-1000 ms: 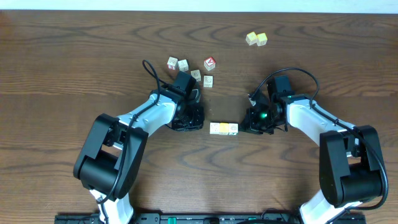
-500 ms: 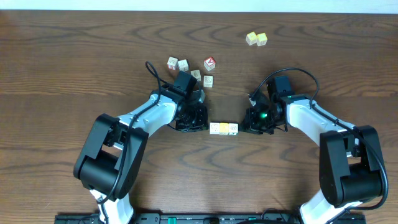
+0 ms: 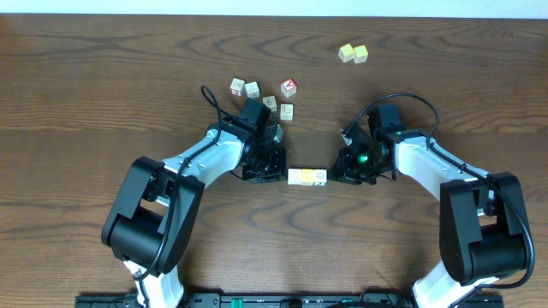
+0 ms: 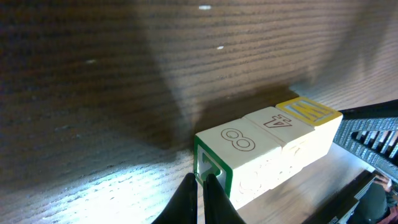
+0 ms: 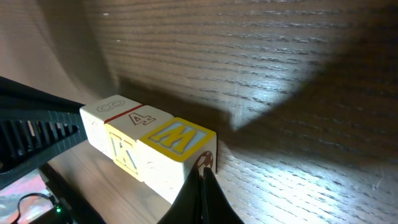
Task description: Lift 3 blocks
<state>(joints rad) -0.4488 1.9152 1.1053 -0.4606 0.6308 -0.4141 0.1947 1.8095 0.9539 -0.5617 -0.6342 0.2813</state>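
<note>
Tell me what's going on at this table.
Two robot arms are pinching a row of three blocks from its ends. The left fingers, shut, meet the green-faced end of the block marked 8. The right fingers, also shut, meet the end of the yellow W block. The block marked 4 sits between them. The row appears to rest on the table, not yet lifted. The red-faced block and the pale yellow pair lie apart.
</note>
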